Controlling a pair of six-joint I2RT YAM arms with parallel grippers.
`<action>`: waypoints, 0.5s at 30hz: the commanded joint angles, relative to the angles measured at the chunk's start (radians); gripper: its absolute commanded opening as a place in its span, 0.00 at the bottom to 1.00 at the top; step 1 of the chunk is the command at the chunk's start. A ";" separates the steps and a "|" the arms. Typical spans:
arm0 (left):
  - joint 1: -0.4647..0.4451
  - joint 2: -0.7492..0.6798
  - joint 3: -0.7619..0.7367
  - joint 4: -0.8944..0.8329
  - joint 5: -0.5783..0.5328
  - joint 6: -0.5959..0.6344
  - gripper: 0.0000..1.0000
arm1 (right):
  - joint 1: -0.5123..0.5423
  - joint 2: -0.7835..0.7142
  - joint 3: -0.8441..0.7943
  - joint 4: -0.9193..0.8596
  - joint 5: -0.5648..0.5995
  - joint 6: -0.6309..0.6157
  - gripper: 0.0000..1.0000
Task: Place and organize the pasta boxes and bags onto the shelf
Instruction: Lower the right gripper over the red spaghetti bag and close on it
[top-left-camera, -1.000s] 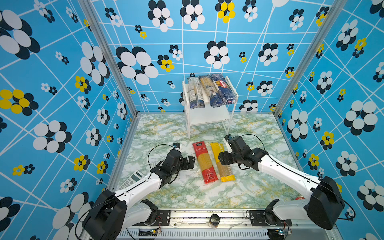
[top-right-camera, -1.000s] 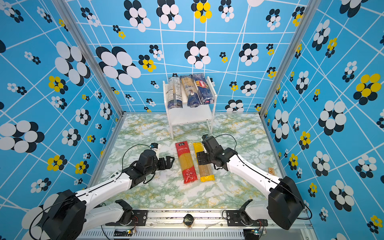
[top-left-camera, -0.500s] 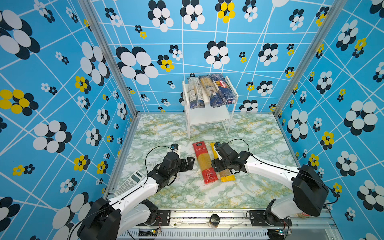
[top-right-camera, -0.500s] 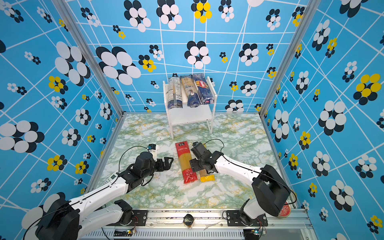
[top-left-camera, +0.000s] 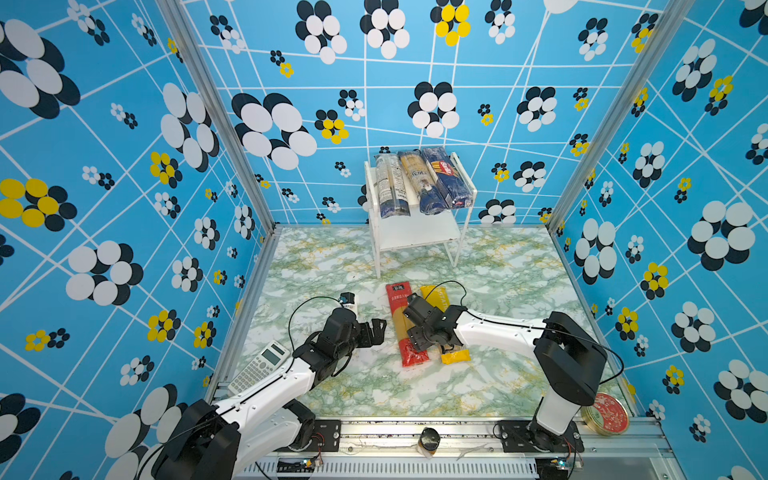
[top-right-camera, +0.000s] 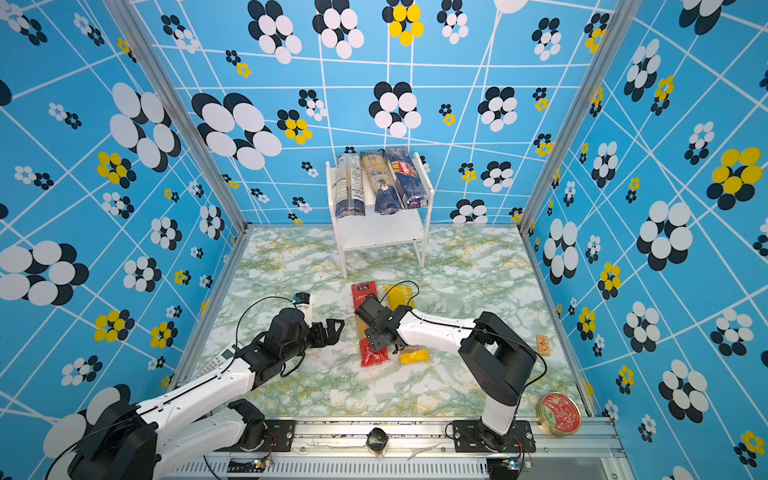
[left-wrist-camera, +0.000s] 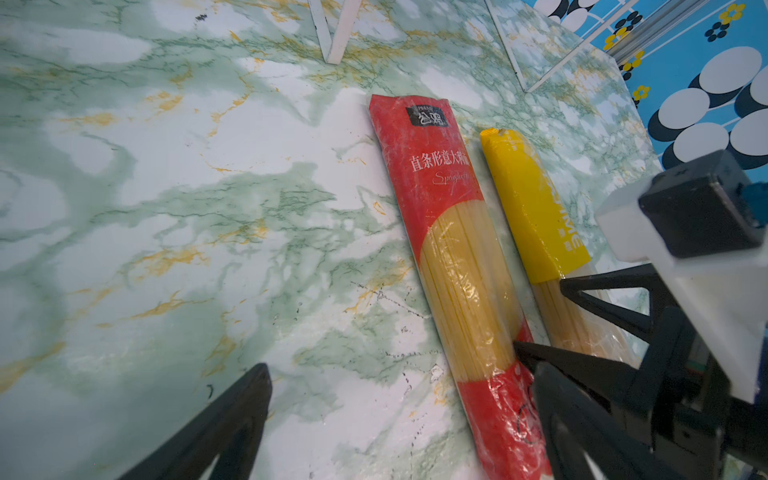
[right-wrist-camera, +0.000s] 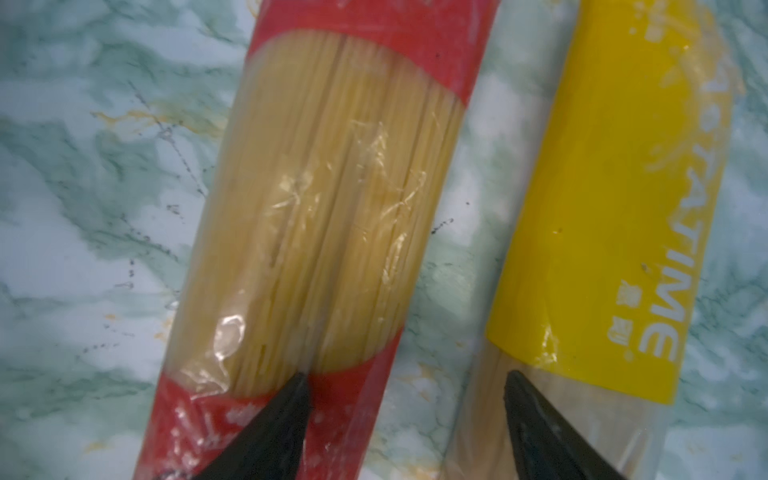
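Green-marbled tabletop (top-left-camera: 374, 386) is shared by a red-ended clear spaghetti bag (left-wrist-camera: 461, 257) and a yellow-ended clear bag (left-wrist-camera: 532, 208), side by side, just in front of the far white two-tier shelf (top-left-camera: 415, 237). The right gripper (right-wrist-camera: 407, 376) is held parted and empty, one tip over each bag; the left gripper (top-left-camera: 376, 330) is spread wide, empty. The jaws are judged best centred across one bag alone before closing.

Your right gripper (top-left-camera: 420, 338) has swung in from beside the yellow-ended bag (top-left-camera: 436, 299) and now sits low across it and the red-ended bag (top-left-camera: 400, 328), jaws slightly narrower. The arm's elbow has folded upright near its base, uncovering the red-lidded tin (top-left-camera: 606, 413).
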 joint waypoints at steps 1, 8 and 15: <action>-0.006 -0.017 -0.020 -0.009 -0.021 -0.003 0.99 | 0.028 0.051 0.016 0.017 -0.105 -0.024 0.75; -0.005 -0.017 -0.020 -0.022 -0.030 0.004 0.99 | 0.029 0.027 0.008 0.038 -0.087 0.002 0.78; -0.002 -0.027 -0.022 -0.040 -0.034 0.008 0.99 | 0.030 -0.053 -0.029 0.063 -0.129 0.094 0.95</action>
